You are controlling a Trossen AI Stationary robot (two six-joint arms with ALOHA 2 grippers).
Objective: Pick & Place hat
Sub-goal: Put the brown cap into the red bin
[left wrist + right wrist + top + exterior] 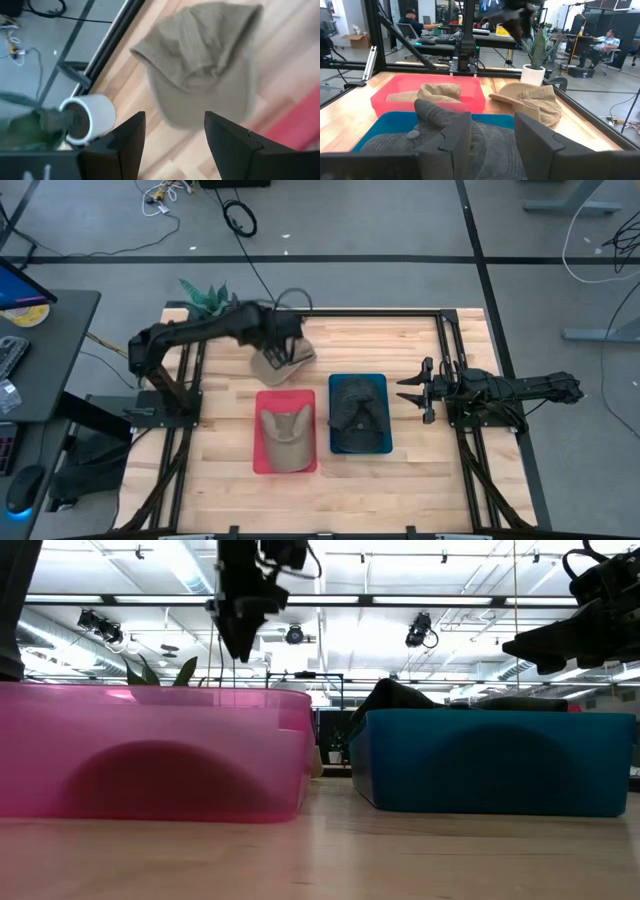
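A tan cap (282, 364) lies on the wooden table beyond the pink bin; the left wrist view shows the cap (205, 65) flat on the wood. My left gripper (282, 340) hovers above it, open, its fingers (130, 145) apart and clear of the cloth. A second tan cap (284, 438) rests inside the pink bin (262, 462). A dark grey cap (358, 412) sits in the blue bin (383, 446). My right gripper (412, 392) waits open at the table's right, beside the blue bin.
A white pot with a green plant (205, 300) stands at the table's far left corner, close to the loose cap. Black frame rails (445, 350) run along the table's sides. Bare wood lies near the front edge. People sit at desks in the room behind.
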